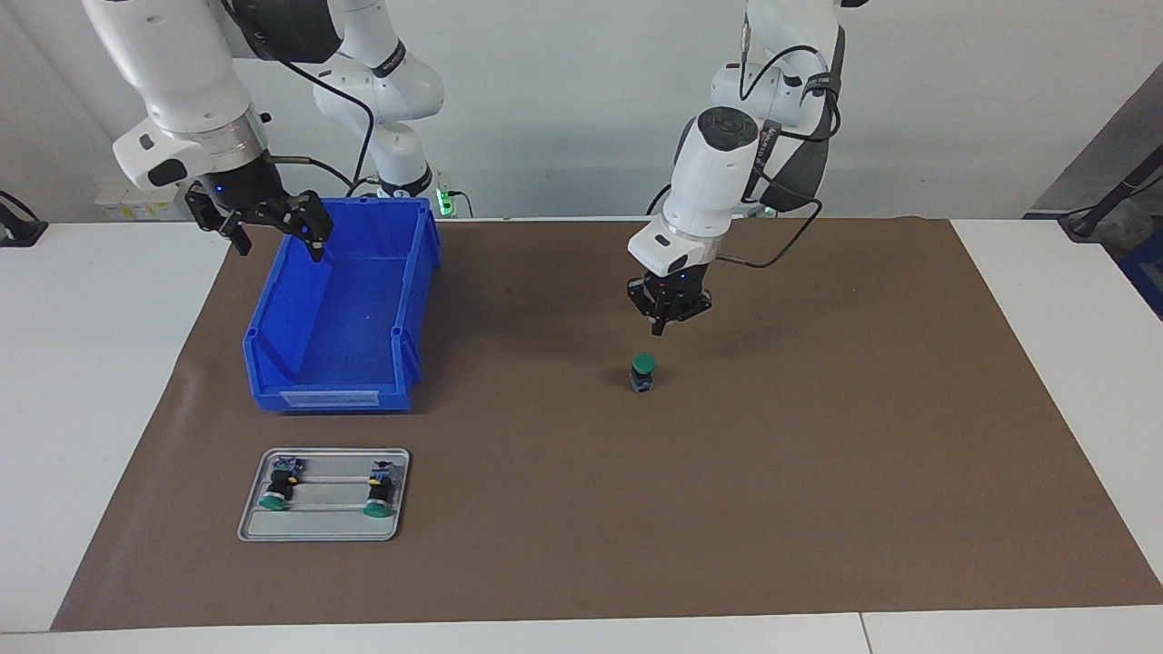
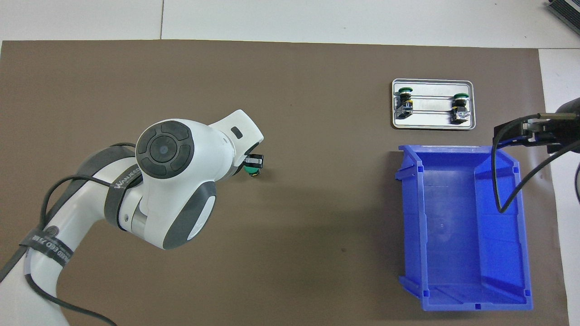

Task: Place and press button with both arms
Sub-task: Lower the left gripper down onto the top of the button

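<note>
We see the left gripper (image 1: 661, 329) hanging in the air over the brown mat (image 1: 818, 454), its fingertips drawn together with nothing between them. Directly below its tips, with a clear gap, the button (image 1: 642, 372) stands upright on the mat, green cap up and blue-and-yellow end down. In the overhead view the left gripper (image 2: 253, 161) partly covers the button (image 2: 250, 170), so only the edge of the green cap shows beside the black fingers.

The right gripper (image 1: 270, 229) is well apart from the left one, toward the right arm's end of the table. It waits in the air over the blue bin (image 1: 341, 363), above the rim on the side farthest from the robots, and we see its fingers spread wide with nothing in them. In the overhead view only part of this gripper (image 2: 539, 131) shows, at the bin's (image 2: 462, 271) outer corner, with a black cable looping down over the bin.

Farther from the robots than the bin, and just beside it, lies a small grey tray (image 1: 323, 527). On it two more buttons lie on their sides, one (image 1: 275, 486) at the outer end and the other (image 1: 376, 490) at the end toward the left gripper, green caps pointing away from the robots.
</note>
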Tool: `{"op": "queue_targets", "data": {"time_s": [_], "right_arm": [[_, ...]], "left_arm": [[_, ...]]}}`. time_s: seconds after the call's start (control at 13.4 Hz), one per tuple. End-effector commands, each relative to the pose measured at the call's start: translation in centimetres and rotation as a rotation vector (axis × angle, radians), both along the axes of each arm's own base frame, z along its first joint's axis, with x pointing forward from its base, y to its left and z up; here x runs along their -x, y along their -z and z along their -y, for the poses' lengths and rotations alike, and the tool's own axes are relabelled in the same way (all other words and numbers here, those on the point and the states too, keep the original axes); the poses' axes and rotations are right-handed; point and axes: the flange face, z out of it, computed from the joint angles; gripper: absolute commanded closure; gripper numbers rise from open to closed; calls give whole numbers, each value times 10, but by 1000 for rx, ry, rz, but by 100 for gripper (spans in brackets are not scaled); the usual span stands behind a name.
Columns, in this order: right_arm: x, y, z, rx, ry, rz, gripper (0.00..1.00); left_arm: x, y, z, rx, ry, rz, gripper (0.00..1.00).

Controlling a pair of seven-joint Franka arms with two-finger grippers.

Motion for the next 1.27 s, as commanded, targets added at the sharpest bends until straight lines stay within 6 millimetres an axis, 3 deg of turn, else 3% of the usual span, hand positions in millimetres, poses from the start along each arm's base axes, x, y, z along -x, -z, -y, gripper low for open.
{"op": "queue_targets", "data": {"time_s": [0.0,0.3,0.82,1.19], "right_arm": [[5,0,1,-28,-22,-6,0],[5,0,1,-28,-22,-6,0],[5,0,1,-28,-22,-6,0],[5,0,2,-28,-20,-6,0]], "left_arm": [[0,19,1,15,-52,35,100],[-1,46,6,-6,-45,-6,100],[-3,63,8,-18,-41,-7,100],[0,92,8,-11,-40,-4,100]]}}
